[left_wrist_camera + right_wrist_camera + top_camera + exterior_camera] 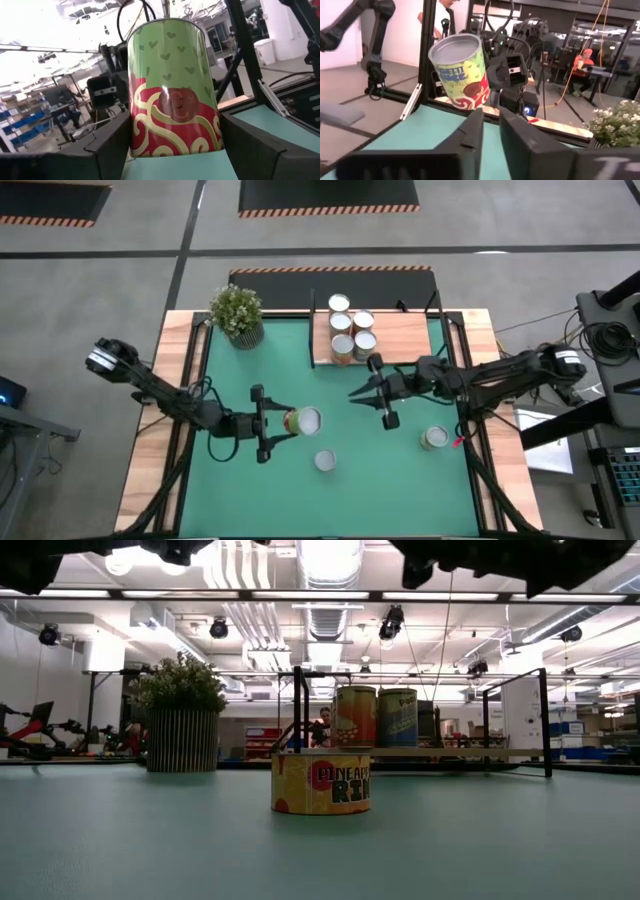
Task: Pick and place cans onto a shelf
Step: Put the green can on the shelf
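With its base visible in the left wrist view, the green can (172, 90) sits pinched between the left gripper (272, 423) fingers, raised above the green mat (400, 470). Right gripper (372, 392) — jaws nearly together, empty — hangs near the shelf (400, 335), which carries five cans (350, 330).

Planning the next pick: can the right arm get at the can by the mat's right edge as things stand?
Probably yes. The right gripper holds nothing, fingers nearly shut, and only bare green mat lies between it and that can. The left gripper is busy holding the green-and-red can.
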`<state>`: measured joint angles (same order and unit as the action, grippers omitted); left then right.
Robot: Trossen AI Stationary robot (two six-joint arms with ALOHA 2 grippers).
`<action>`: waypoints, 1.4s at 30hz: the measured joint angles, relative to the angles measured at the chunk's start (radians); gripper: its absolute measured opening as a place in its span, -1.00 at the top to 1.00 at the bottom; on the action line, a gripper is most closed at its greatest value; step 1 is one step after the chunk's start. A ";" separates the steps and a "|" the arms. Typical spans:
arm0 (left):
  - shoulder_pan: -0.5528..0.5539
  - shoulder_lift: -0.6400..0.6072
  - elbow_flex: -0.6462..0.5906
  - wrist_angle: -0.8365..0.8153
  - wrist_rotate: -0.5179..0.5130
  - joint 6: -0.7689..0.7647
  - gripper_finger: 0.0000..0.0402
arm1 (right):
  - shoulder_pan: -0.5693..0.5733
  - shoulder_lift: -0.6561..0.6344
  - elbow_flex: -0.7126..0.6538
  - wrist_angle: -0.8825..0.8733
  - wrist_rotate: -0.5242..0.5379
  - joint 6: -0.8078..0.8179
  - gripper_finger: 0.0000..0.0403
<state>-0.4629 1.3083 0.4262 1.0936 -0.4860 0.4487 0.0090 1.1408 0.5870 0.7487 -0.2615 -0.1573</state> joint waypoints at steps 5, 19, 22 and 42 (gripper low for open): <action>-0.001 0.000 -0.015 -0.024 -0.057 -0.026 -0.32 | 0.008 0.058 0.087 -0.095 0.000 -0.067 0.39; 0.013 0.000 -0.032 -0.040 -0.135 -0.085 -0.32 | 0.040 0.122 0.350 -0.438 0.000 -0.105 -0.69; 0.027 0.014 -0.023 -0.034 -0.134 -0.085 -0.32 | 0.048 0.185 0.402 -0.458 0.000 -0.121 -0.77; 0.033 0.059 -0.001 -0.025 -0.183 -0.064 -0.32 | 0.045 0.471 0.863 -0.968 0.054 -0.146 -0.78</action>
<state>-0.4297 1.3674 0.4253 1.0691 -0.6693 0.3843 0.0540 1.6121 1.4497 -0.2197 -0.2073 -0.3031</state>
